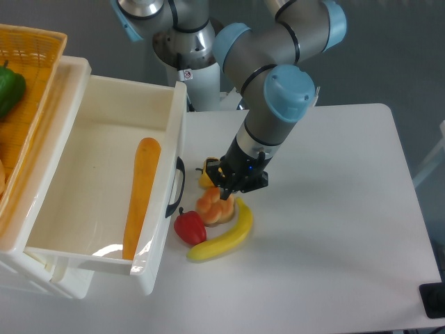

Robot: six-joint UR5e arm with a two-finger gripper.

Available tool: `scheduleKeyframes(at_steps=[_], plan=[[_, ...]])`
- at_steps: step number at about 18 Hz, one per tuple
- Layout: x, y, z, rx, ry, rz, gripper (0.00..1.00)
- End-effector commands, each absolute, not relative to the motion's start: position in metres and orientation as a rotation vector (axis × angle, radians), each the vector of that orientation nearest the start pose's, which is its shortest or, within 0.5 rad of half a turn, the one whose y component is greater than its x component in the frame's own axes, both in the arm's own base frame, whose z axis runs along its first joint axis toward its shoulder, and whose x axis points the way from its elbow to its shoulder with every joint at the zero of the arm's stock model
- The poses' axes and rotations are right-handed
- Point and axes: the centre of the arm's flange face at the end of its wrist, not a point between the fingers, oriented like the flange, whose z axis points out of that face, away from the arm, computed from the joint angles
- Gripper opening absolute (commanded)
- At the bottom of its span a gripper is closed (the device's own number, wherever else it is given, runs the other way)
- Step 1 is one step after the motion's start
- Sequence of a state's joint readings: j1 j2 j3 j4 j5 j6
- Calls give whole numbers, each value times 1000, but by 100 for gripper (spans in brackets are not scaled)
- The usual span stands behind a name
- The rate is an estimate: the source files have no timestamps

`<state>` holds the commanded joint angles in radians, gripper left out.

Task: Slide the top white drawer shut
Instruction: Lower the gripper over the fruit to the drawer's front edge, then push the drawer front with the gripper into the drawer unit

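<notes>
The top white drawer (104, 174), a deep glossy plastic tray with a flat front and one curved black handle (176, 188), stands pulled far out of its white cabinet (42, 268) at the left side of the white bench (334, 209). Its front panel faces the middle of the bench, and the handle hangs on the outer face of that panel. Inside the tray lies a long orange stick-shaped object (139, 198), running from near the back wall toward the front corner.

Above and behind the drawer, on the cabinet's top at the far left, sits an orange woven basket (35, 76) with a green pepper-like thing (10, 90) inside it.

Just beside the drawer front, on the bench, is a small cluster of toy foods: a red pepper (189, 227) closest to the handle, an orange-tan bread-like piece (215, 207) touching it, and a yellow banana (226, 236) curving along under both. A small yellow and black item (207, 174) lies just behind them, partly hidden.

The grey arm with light blue joint caps (274, 104) reaches down from the back of the bench, and its dark end effector (226, 191) sits right over the bread-like piece, apart from the drawer handle. From here I can see that its fingers are together, below the wrist.
</notes>
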<state>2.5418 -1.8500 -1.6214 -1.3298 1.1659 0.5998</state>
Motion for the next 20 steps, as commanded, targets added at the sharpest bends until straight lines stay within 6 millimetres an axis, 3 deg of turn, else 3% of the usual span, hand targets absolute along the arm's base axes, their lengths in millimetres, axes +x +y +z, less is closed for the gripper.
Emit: scheduleKeyframes(at_steps=[20], plan=[[-357,475,350,-2796,-563,-653,0]])
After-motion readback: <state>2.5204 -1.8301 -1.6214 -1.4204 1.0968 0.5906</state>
